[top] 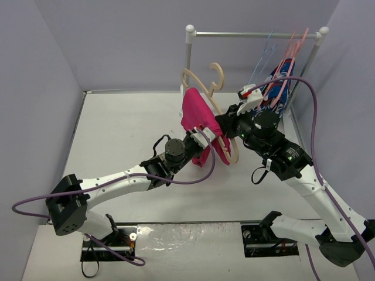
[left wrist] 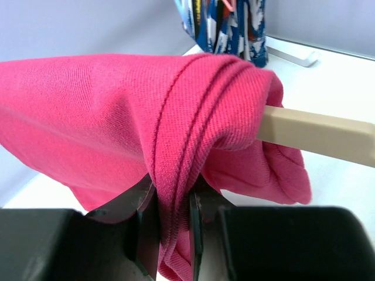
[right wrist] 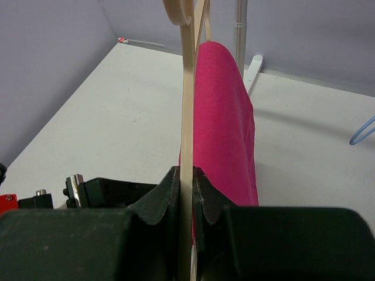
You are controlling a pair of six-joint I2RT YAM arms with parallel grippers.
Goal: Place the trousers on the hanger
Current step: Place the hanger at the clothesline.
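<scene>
Your left gripper (left wrist: pixel 174 206) is closed tight on a fold of the trousers (top: pixel 195 114), which are draped over one arm of the hanger (right wrist: pixel 187 117). Your right gripper (right wrist: pixel 186 182) is clamped on the hanger's thin edge. Both things are lifted above the desk, toward its far edge, near the rack (top: pixel 255 35).

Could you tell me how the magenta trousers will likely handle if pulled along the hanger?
Probably floppy: the trousers drape and bunch over the wooden hanger. Likely to stretch before sliding, since the left gripper pinches only one seamed fold between its jaws. The knit may drag on wood.
</scene>
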